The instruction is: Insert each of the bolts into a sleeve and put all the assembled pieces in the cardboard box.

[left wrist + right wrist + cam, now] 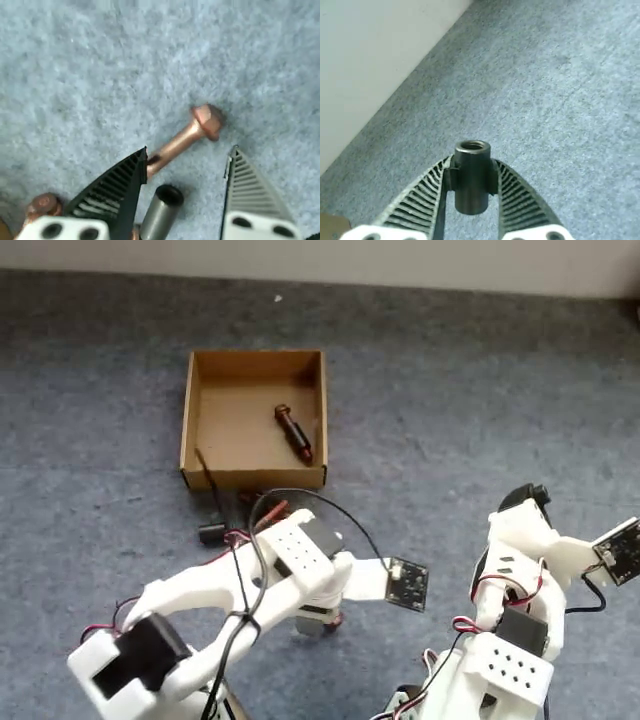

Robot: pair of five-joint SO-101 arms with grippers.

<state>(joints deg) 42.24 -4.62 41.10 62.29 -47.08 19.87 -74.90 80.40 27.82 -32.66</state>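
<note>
the box [225,415] sits on the carpet [450,370] toward its far edge, left of the middle. one assembled piece [294,433], a bolt in a sleeve, lies on the box floor close to the right wall, at a slant.

the left gripper [189,150] is released, its two ribbed fingers [120,190] spread wide just above the carpet. a bolt [182,140] lies flat on the carpet between the fingertips, its flanged head away from the gripper and its shank end running behind one finger. a loose sleeve [162,210] lies between the fingers nearer the gripper body, open end toward the bolt's shank. whether the two touch cannot be told. a second bolt [45,205] shows its head on the outer side of that same finger.

the right gripper [472,165] is clenched on a held sleeve [471,182], one finger on each side, the threaded bore facing the wrist camera. it hangs above bare carpet, with the wall [370,50] beyond. in the high view the right arm [520,580] stands at the carpet's near right corner.
</note>
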